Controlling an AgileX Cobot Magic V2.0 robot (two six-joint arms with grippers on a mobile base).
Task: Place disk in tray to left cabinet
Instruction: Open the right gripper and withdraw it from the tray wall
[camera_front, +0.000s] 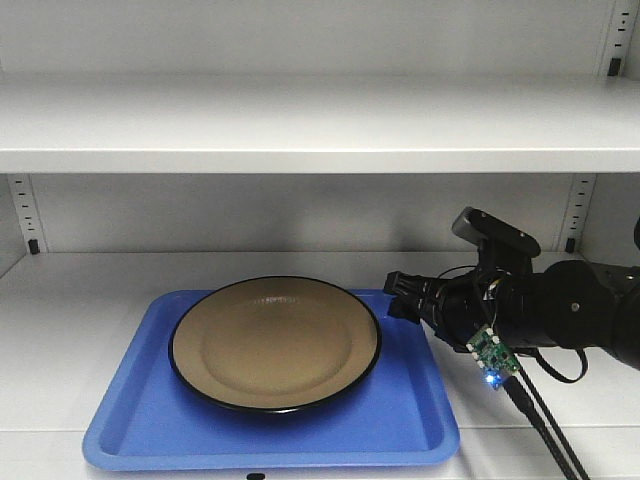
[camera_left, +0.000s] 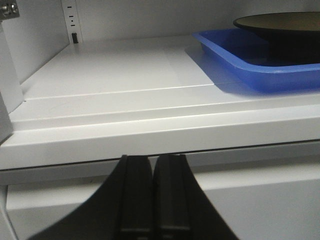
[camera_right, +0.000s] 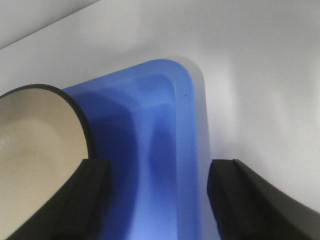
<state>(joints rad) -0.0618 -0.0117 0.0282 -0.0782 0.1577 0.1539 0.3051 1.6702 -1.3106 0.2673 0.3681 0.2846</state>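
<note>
Resting on the left cabinet (camera_front: 300, 125) shelf (white): tray (camera_front: 140, 420), disk (camera_front: 275, 342).

Two non-task items noted. A small dark object (camera_front: 255, 476) sits at the bottom edge of the front view, cropped; its identity cannot be told. A grey metal fitting (camera_left: 7, 8) occupies the left wrist view's top-left corner, partly cut off.

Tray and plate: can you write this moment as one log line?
disk: in tray | tray: on left cabinet shelf | right end effector: open, straddling tray rim | left end effector: shut, below shelf
</note>
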